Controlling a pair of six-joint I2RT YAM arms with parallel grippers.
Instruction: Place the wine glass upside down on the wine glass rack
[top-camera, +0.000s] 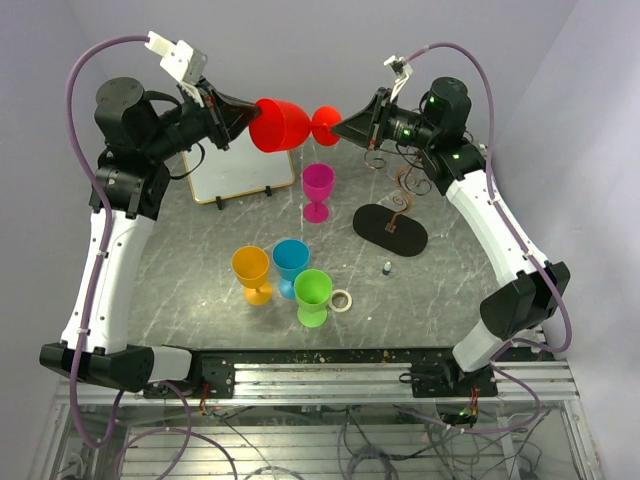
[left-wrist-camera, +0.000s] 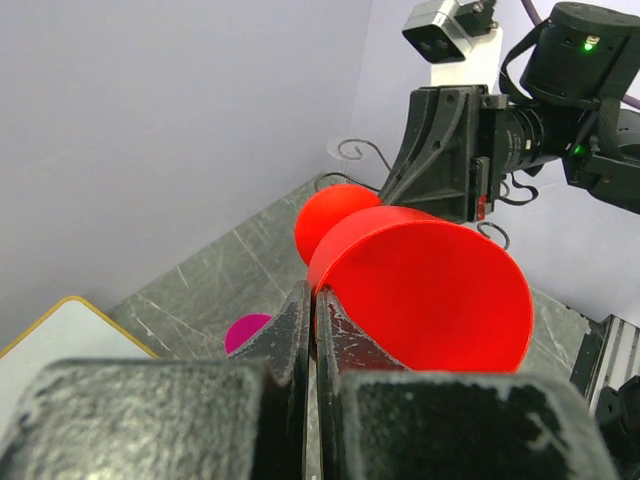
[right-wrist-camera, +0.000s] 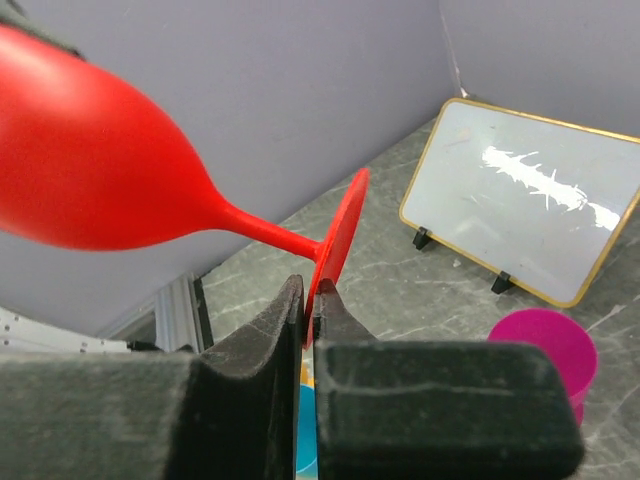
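A red wine glass (top-camera: 280, 125) hangs level in the air above the back of the table, held between both grippers. My left gripper (top-camera: 250, 122) is shut on the rim of its bowl (left-wrist-camera: 430, 290), the jaws pinching the rim edge (left-wrist-camera: 313, 295). My right gripper (top-camera: 338, 126) is shut on the edge of its round foot (right-wrist-camera: 340, 235), the jaws pinching it (right-wrist-camera: 312, 300). The wine glass rack (top-camera: 398, 190), thin dark wire with curled hooks and a flat black oval base (top-camera: 390, 230), stands below and right of the glass; its hooks (left-wrist-camera: 352, 152) show behind the glass.
A small whiteboard (top-camera: 235, 170) stands at the back left, also in the right wrist view (right-wrist-camera: 530, 200). A magenta goblet (top-camera: 318, 188) stands under the held glass. Orange (top-camera: 251, 272), blue (top-camera: 291, 262) and green (top-camera: 312, 296) goblets and a tape roll (top-camera: 341, 300) sit near the front.
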